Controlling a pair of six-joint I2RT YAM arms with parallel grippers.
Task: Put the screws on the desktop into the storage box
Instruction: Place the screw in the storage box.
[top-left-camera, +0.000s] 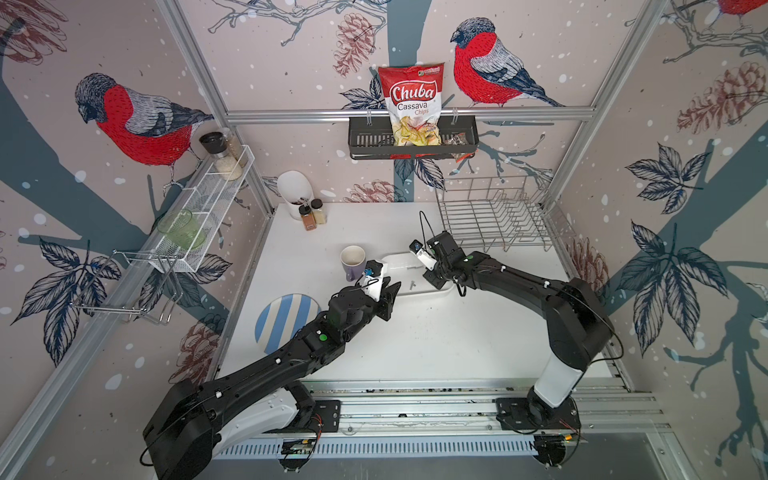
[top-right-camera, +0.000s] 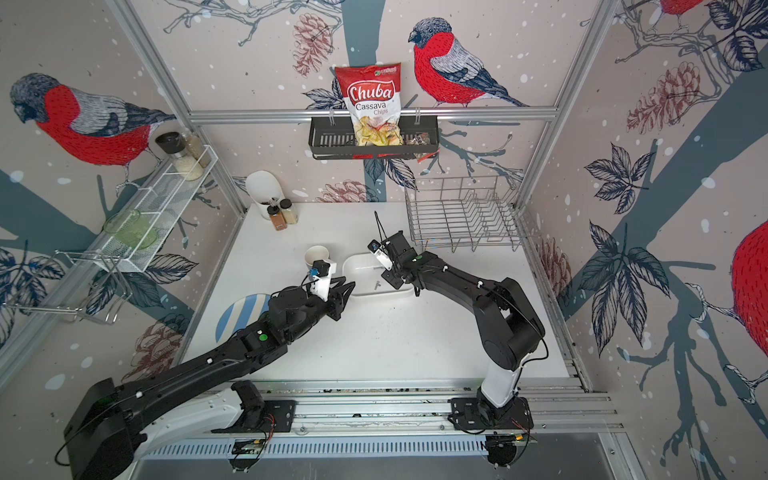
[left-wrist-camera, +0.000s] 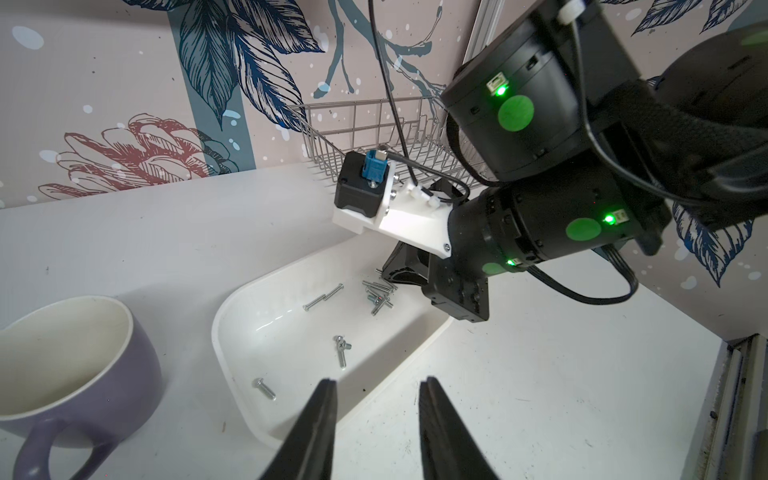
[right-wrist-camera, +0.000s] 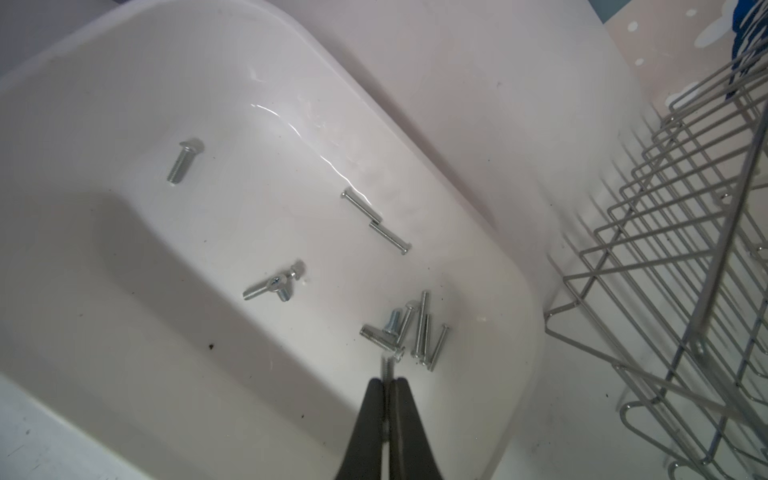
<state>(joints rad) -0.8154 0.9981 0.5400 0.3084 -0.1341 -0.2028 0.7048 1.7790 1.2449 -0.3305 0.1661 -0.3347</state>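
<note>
Desktop (top-left-camera: 415, 340) carries the storage box (top-left-camera: 415, 292) near its middle, with the box's long axis running left to right. The right arm (top-left-camera: 519, 282) bends down over the box's right end. The right gripper (right-wrist-camera: 389, 384) pinches one screw (right-wrist-camera: 387, 370), its shaft lying along the fingers and its head pointing forward. The left arm (top-left-camera: 291, 353) stretches low to the box's near left corner, and the left gripper (left-wrist-camera: 377, 386) is partly spread, holding nothing. Other screws (right-wrist-camera: 415, 332) lie flat inside the box.

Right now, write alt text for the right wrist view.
The right gripper pinches one screw over a white box, close to a small heap of screws. More screws lie scattered in the box; a wire rack stands beside it.
</note>
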